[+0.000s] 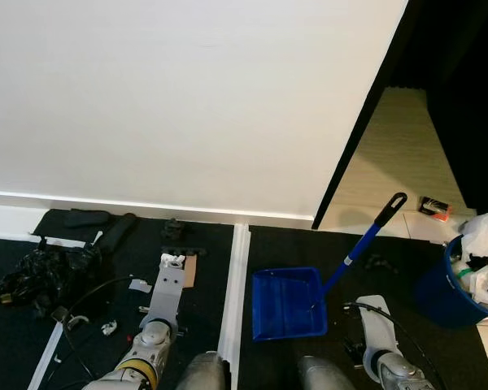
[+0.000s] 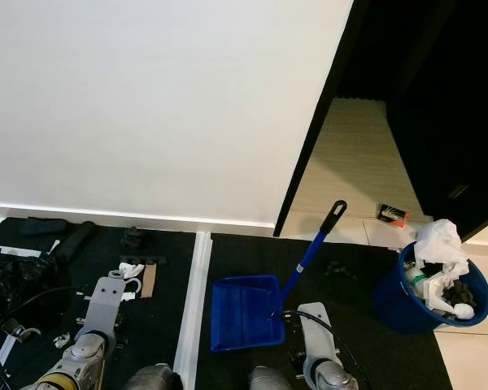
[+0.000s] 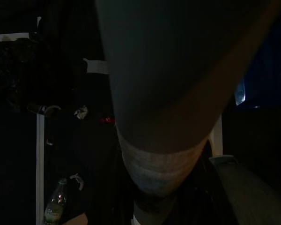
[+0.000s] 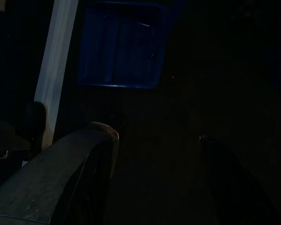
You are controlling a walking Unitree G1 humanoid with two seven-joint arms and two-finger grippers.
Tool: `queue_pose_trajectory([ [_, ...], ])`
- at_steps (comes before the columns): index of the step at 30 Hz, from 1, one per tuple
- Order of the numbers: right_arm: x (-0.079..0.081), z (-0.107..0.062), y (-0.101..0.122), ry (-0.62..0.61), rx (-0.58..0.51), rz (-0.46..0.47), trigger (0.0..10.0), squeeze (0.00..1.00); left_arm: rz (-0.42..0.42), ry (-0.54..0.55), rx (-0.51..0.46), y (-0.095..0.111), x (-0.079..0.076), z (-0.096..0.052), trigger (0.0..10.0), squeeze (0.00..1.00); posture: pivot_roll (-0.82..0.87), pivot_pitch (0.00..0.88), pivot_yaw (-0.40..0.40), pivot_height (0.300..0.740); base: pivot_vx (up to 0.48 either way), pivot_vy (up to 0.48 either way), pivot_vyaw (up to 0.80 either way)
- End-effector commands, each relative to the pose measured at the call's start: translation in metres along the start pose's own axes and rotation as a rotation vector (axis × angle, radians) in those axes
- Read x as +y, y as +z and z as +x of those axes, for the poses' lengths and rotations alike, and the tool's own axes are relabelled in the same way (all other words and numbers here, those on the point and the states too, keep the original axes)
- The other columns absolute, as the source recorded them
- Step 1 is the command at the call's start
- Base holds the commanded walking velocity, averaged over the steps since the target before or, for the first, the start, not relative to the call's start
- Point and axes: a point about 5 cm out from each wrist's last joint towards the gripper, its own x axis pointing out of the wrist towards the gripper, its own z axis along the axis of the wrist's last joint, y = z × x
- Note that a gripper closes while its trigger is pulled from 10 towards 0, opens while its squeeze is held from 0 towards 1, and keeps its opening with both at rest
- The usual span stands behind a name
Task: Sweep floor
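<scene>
Two arms hang low at the near edge, neither holding anything, so far as can be made out. The blue dustpan [image 1: 288, 303] lies flat on the dark floor mat [image 1: 390, 276] just ahead of the right arm [image 1: 382, 341], well nearer to it than to the left arm [image 1: 159, 321]. Its long handle [image 1: 366, 240] rises from the pan's right rear corner and slants away to the far right, ending in a black grip [image 1: 390, 207] near the doorway. From the right gripper the pan lies forward and a little to the left, and the handle's lower end is the nearest part to take.

The right wrist view is dim; the dustpan [image 4: 119, 44] sits ahead of it, but whether the right gripper's fingers are spread or closed I cannot tell, and the same holds for the left.

A white strip [image 1: 234, 301] runs near to far between the two arms, just left of the pan. Scattered litter [image 1: 138, 284] and a black bag [image 1: 41, 272] lie on the left side. A blue bin [image 1: 459, 284] stuffed with rubbish stands to the right, close enough to crowd a wide swing of the handle.
</scene>
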Motion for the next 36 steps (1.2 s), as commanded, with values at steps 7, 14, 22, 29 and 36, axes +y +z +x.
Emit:
queue_pose_trajectory([
  [7, 0.002, -0.001, -0.007, 0.000, 0.022, 0.023, 10.0, 0.00, 0.014, 0.031, -0.027, -0.002, 0.010, -0.001, 10.0, 0.00, 0.08, 0.026, -0.033, 0.740, 0.000, 0.000, 0.00],
  [14, -0.004, -0.004, -0.012, -0.003, 0.035, 0.029, 10.0, 0.00, 0.026, 0.052, -0.054, 0.001, 0.010, -0.001, 10.0, 0.00, 0.08, 0.027, -0.034, 0.740, 0.000, 0.000, 0.00],
  [22, -0.022, -0.008, -0.017, -0.027, 0.044, 0.032, 10.0, 0.00, 0.023, 0.044, -0.056, 0.003, 0.009, -0.001, 10.0, 0.00, 0.07, 0.025, -0.037, 0.740, 0.000, 0.000, 0.00],
  [29, -0.028, -0.010, -0.021, -0.036, 0.058, 0.034, 10.0, 0.00, 0.009, 0.051, -0.065, 0.003, 0.016, -0.001, 10.0, 0.00, 0.07, 0.027, -0.036, 0.740, 0.000, 0.000, 0.00],
  [36, -0.028, -0.011, -0.022, -0.039, 0.062, 0.037, 10.0, 0.00, -0.002, 0.048, -0.075, 0.003, 0.017, -0.001, 10.0, 0.00, 0.07, 0.026, -0.034, 0.740, 0.000, 0.000, 0.00],
])
